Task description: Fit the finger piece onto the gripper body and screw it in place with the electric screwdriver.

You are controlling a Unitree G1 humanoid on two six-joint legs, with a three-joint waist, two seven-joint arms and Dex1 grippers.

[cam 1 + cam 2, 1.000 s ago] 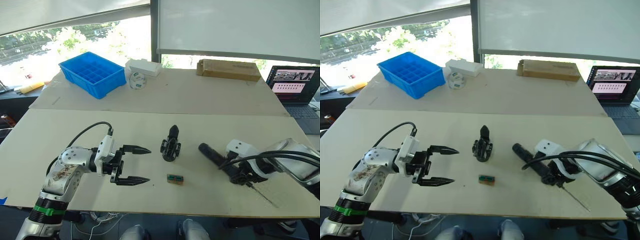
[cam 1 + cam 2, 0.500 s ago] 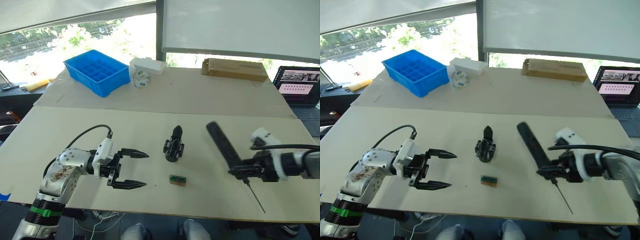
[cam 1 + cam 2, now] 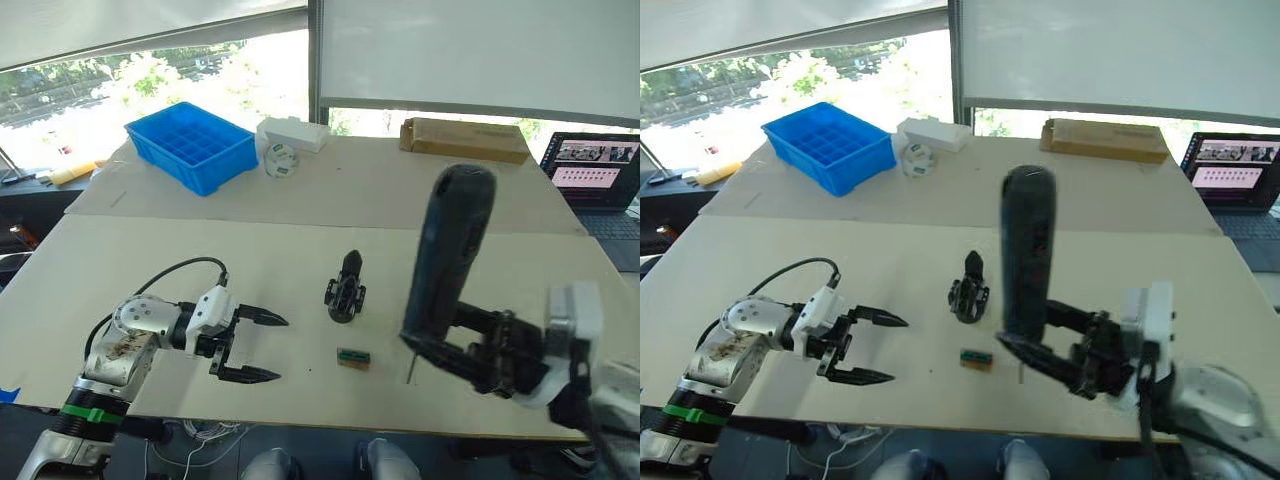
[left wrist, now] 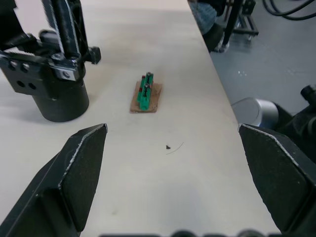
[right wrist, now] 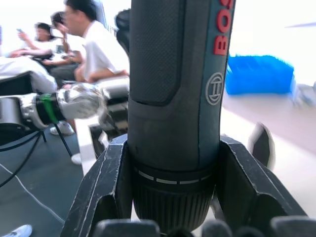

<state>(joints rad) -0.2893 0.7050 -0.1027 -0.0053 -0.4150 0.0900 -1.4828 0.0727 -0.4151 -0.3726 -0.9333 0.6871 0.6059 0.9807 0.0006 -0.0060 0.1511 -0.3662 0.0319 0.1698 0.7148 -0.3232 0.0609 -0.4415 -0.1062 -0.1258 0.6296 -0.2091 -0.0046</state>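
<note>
Left eye view shows the big change: a second ago the electric screwdriver (image 3: 447, 255), a long thick black cylinder with a textured grip and red lettering down its side, lay flat on the pale worktop (image 3: 300, 250) under the right pincer (image 3: 440, 345); half a second ago it was tilted up off the surface, and now it stands nearly upright, its thin metal bit (image 3: 409, 366) pointing down at the worktop to the right of the small green-topped brown block (image 3: 352, 357). The right pincer is clamped round the tool's lower collar, one black finger on each side, as the right wrist view makes plain. By my judgement the tool is now in hand but not yet brought to the work.

The gripper body (image 3: 343, 298), a squat black cylindrical block of matt plastic or metal with a pointed finger rising from it, sits mid-worktop in the same place as before, just left of the screwdriver. The left pincer (image 3: 257, 347) has edged a little lower and stands wide open and empty, well left of the gripper body. I cannot pick out a separate loose finger piece; whether the wedge is already seated on the body I cannot tell.
</note>
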